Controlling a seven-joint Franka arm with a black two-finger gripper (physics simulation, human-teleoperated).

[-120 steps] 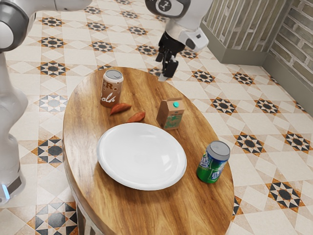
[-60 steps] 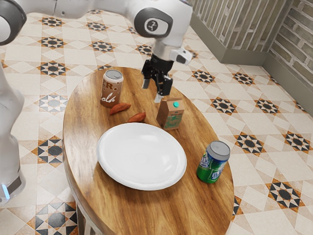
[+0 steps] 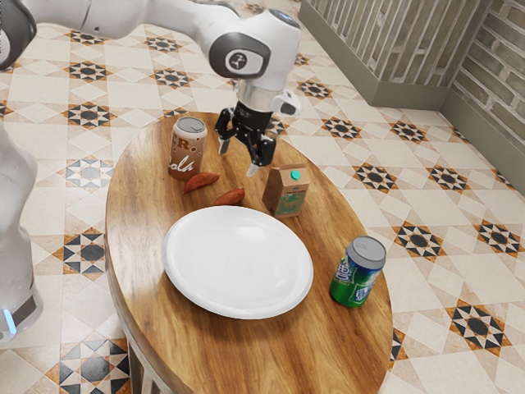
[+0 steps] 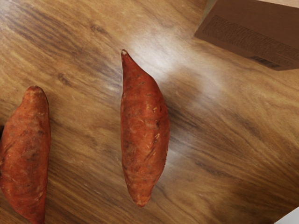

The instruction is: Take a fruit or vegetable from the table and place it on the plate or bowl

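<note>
Two reddish sweet potatoes lie side by side on the wooden table (image 3: 148,271): one (image 3: 230,196) (image 4: 142,130) near the carton, the other (image 3: 201,181) (image 4: 24,151) close to the brown can. A large white plate (image 3: 237,259) sits in front of them, bare. My gripper (image 3: 237,159) hangs open above the table, just behind the nearer sweet potato, with nothing between its fingers. In the wrist view that sweet potato lies straight under my hand.
A brown soda can (image 3: 187,148) stands at the exterior view's left of the gripper. A small brown carton with a green cap (image 3: 286,190) (image 4: 252,29) stands to its right. A green can (image 3: 358,272) is near the table's right edge.
My arm has swung toward the exterior view's left and lowered, carrying the gripper from beyond the table's far edge to above the sweet potatoes. The objects have not moved.
</note>
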